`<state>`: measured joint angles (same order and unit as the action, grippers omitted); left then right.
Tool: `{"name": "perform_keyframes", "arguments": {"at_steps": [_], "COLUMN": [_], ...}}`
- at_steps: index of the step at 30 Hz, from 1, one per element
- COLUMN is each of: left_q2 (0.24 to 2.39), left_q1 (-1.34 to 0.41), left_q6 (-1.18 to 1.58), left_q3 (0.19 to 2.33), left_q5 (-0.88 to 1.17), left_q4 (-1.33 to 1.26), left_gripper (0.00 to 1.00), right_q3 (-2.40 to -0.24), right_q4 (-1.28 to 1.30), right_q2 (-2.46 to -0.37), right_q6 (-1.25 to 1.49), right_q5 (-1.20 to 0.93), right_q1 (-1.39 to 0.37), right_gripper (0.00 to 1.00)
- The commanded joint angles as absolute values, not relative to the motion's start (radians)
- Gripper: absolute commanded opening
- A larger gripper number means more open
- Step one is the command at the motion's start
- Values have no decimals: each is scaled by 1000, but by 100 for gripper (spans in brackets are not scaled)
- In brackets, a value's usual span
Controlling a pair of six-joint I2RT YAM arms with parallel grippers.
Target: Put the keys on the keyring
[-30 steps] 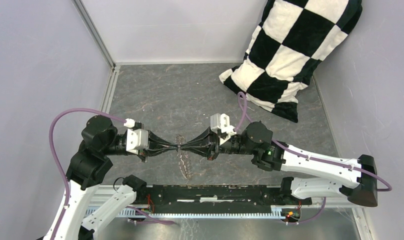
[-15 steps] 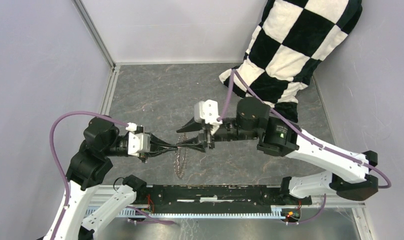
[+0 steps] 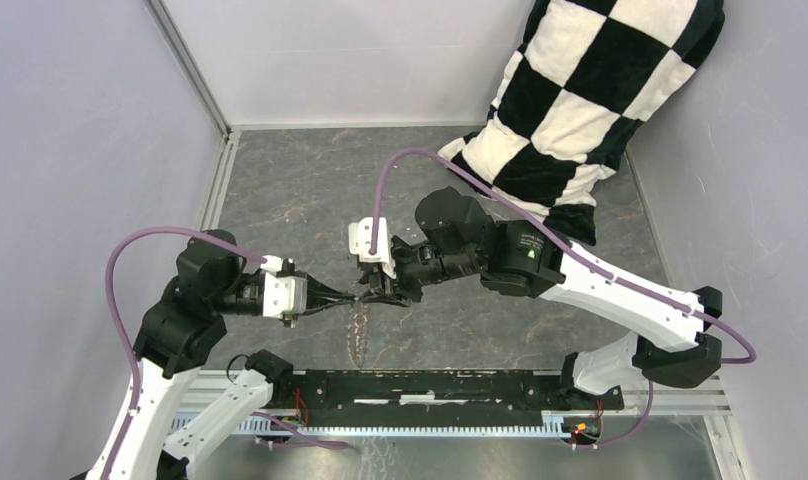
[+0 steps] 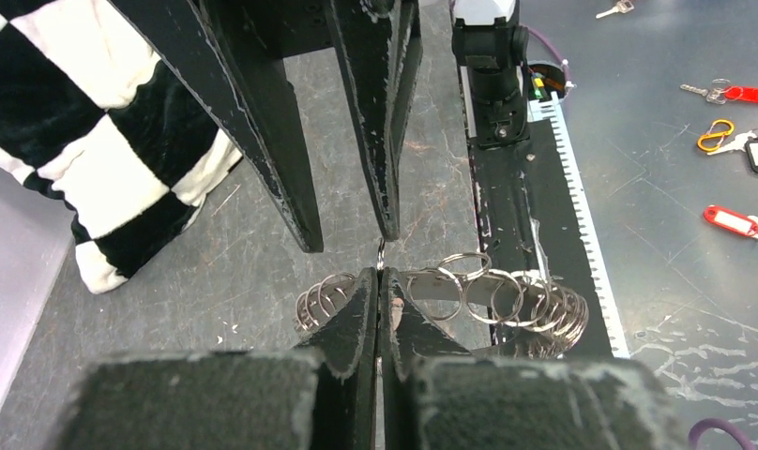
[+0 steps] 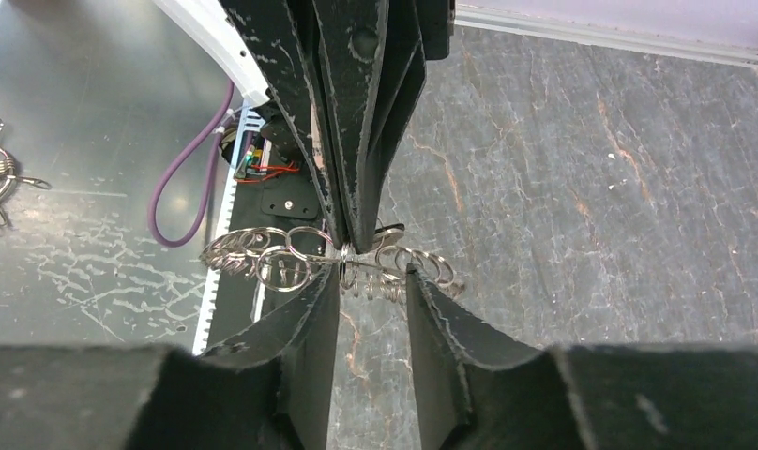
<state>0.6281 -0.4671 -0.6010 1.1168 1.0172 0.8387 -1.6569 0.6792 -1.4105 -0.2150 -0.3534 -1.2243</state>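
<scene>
Top external view has the keyring point(image 3: 358, 328), a bunch of silvery rings, dangling over the grey table point(image 3: 300, 190) near its front edge. The left gripper point(image 3: 352, 296) is pressed together, pinching the top of the bunch. The right gripper point(image 3: 373, 287) meets it tip to tip, its jaws parted, with rings showing in the gap. A checkered pillow point(image 3: 590, 100) slumps in the far right corner.

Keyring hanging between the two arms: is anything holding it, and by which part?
The left gripper is shut on the keyring, pinching a thin loop at its top; the rest dangles. The right gripper is open, holding nothing.
</scene>
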Motion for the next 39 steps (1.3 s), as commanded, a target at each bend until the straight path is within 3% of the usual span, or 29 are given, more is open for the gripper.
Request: {"name": "perform_keyframes", "arguments": {"at_steps": [1, 13, 20, 24, 25, 31, 39], "left_q2": [636, 635, 634, 638, 639, 637, 630], "left_q1": [-469, -469, -469, -469, -469, -469, -469], "left_q6": [-650, -658, -658, -657, -656, -622, -622], "left_q3": [1155, 1149, 1153, 1160, 1163, 1181, 1181], "left_q5": [1012, 1012, 1019, 1024, 1024, 1019, 1042], "left_q4": [824, 825, 825, 829, 830, 828, 826], "left_gripper": [2, 2, 2, 2, 4, 38, 39], "right_q3": [-1748, -1838, -1851, -1844, -1834, -1611, -1366], "right_q4": [722, 813, 829, 817, 806, 521, 194], "right_q2": [-1437, -1507, -1522, -1528, -1524, -1361, -1190], "right_q6": [-248, -280, -286, -284, -279, -236, -115], "right_q5": [-336, -336, -314, -320, -320, -329, -466], "right_q1": [-1229, -1238, -1239, -1240, -1240, -1226, -1153], "right_gripper": [35, 29, 0, 0, 0, 0, 0]}}
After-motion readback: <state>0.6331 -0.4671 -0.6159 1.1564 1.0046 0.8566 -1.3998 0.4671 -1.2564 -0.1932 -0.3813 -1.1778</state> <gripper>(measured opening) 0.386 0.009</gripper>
